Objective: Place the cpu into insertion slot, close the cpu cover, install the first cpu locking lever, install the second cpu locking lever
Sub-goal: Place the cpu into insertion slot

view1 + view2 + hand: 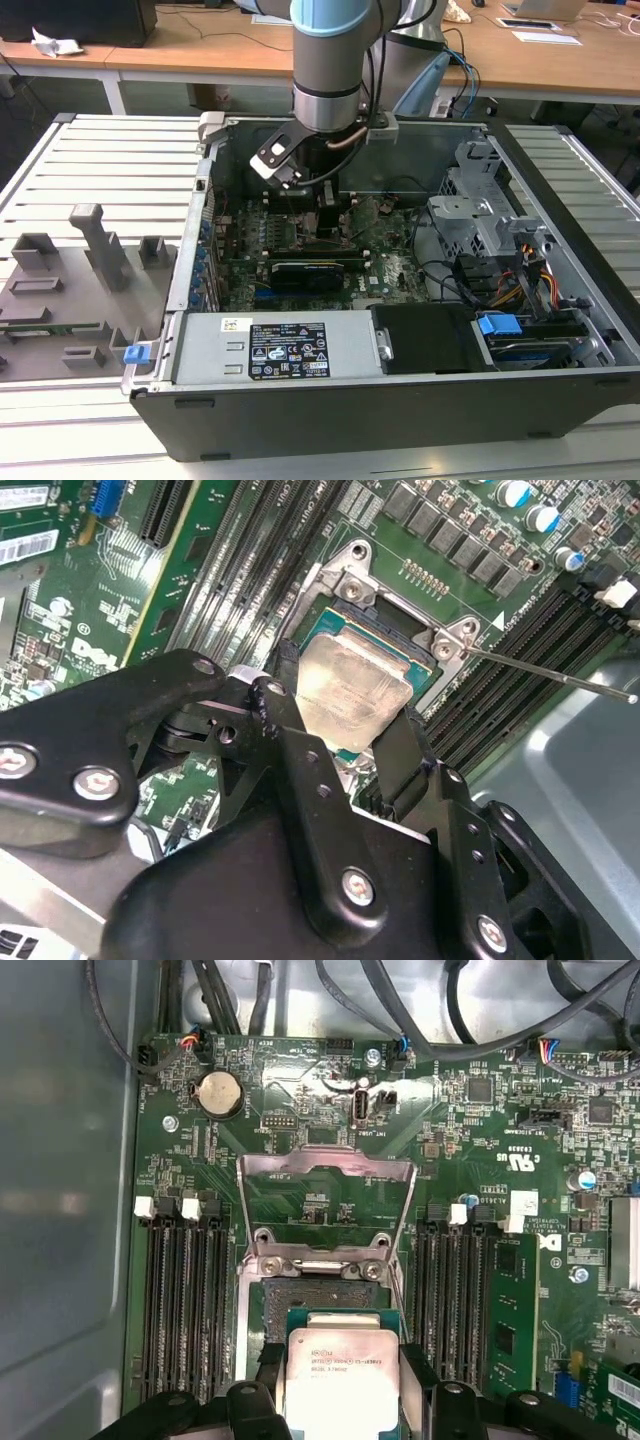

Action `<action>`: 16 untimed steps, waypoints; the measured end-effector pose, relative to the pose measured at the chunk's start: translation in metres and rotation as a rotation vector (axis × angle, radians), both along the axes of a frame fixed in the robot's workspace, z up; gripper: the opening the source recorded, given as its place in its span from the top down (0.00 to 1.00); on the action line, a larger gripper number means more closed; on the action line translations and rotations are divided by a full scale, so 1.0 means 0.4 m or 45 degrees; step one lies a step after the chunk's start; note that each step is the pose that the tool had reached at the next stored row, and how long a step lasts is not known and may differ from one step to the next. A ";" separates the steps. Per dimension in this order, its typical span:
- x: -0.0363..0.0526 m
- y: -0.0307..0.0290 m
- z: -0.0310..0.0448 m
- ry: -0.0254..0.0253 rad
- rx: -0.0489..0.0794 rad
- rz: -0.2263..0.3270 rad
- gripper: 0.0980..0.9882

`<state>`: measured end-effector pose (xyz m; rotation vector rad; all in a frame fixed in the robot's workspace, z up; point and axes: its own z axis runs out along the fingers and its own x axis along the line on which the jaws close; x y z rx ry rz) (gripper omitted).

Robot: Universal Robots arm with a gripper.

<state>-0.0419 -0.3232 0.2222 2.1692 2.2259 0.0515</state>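
My gripper point(345, 705) is shut on the cpu point(352, 685), a flat square chip with a silver-grey top, one black finger against each of two opposite edges. In the first wrist view the cpu point(340, 1375) hangs just over the insertion slot point(320, 1295), whose dark recess shows beyond the chip; I cannot tell whether they touch. The cpu cover point(325, 1165), a thin metal frame, stands swung open on the far side of the slot. A thin locking lever point(550, 672) sticks out sideways from the socket corner. In the exterior view the gripper point(330, 212) reaches down into the open computer case.
Long black memory slots point(185, 1300) flank the socket on both sides. A black expansion card point(305, 272) lies across the board nearer the camera. The drive cage point(480, 210) and cables fill the exterior view's right. Grey fixtures point(90, 260) stand outside the case on the left.
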 end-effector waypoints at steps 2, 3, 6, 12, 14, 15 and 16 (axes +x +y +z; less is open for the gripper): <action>0.001 0.004 -0.002 0.0001 0.000 -0.001 0.50; 0.002 0.006 -0.004 0.0001 -0.001 -0.004 0.50; 0.003 0.009 -0.009 0.0000 -0.001 -0.025 0.50; 0.006 0.012 -0.019 0.0001 -0.001 -0.028 0.50; 0.007 0.013 -0.023 -0.0001 -0.002 -0.028 0.50; 0.007 0.014 -0.025 0.0000 -0.004 -0.028 0.50; 0.007 0.015 -0.029 0.0000 -0.007 -0.028 0.50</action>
